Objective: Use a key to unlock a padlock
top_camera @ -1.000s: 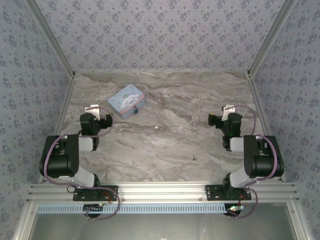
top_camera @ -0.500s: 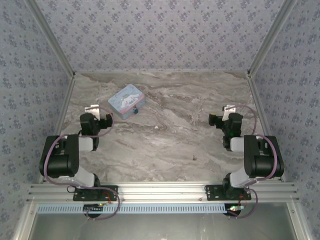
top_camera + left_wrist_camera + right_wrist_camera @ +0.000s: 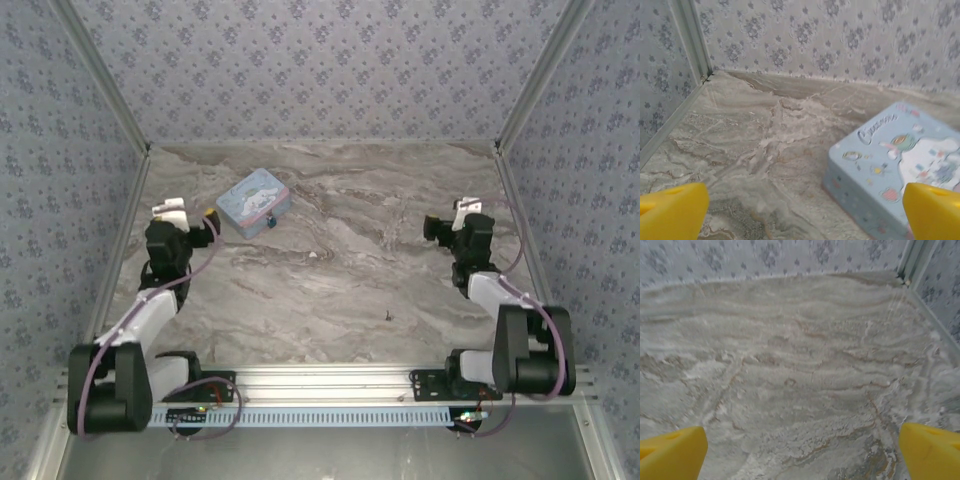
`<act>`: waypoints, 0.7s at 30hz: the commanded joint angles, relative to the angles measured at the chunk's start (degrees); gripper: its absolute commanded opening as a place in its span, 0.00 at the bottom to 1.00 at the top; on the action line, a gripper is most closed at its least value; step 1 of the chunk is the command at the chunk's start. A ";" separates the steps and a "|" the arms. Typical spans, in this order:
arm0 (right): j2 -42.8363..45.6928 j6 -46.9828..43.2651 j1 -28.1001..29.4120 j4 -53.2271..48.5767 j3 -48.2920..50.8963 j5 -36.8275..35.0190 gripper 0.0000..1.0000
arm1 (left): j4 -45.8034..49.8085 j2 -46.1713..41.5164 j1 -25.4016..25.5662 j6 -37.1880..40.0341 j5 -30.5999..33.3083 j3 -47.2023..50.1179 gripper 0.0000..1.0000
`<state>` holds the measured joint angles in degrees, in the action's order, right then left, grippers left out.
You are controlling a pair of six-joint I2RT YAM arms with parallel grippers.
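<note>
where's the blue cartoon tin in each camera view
top external: tin left of centre, toward the far side of the marble table.
left wrist: lower right, cut off by the frame edge.
right wrist: marble table up to the back wall.
shared landmark: floral back wall meeting the marble.

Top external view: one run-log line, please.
left gripper open, near cartoon-printed tin | right gripper open, over table | padlock at tin's near edge | key loose, untouched

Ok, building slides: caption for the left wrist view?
Left arm's wide-open yellow fingers face a light-blue cartoon-printed rectangular tin on the grey marbled table.
</note>
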<state>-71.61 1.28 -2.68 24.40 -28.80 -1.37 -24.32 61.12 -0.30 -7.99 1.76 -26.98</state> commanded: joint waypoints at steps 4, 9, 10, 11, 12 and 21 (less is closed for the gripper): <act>8.68 7.17 4.26 -24.82 -5.42 0.14 1.00 | 20.09 -9.61 0.26 -14.86 -5.16 -3.96 0.99; 12.42 13.98 10.39 -38.76 -9.56 -0.82 0.99 | 29.97 -13.85 2.49 -19.83 -9.92 -5.30 0.99; 12.80 15.40 11.54 -41.02 -10.21 -0.89 0.98 | 31.04 -14.04 3.38 -20.88 -11.00 -5.36 0.99; 13.11 17.48 13.02 -43.48 -10.79 -0.81 0.96 | 31.71 -14.29 4.31 -22.16 -12.27 -5.08 1.00; 13.40 19.13 14.72 -45.27 -11.05 -0.83 0.95 | 31.71 -14.49 5.61 -23.63 -13.25 -4.53 0.99; 14.77 32.27 29.25 -60.95 -10.98 -7.62 0.94 | 19.33 -12.23 24.37 -33.86 -7.31 3.46 1.00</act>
<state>-57.95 26.61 23.70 -26.35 -38.28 -4.49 -0.10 47.57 20.12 -37.87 -7.90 -23.88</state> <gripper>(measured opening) 0.940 0.994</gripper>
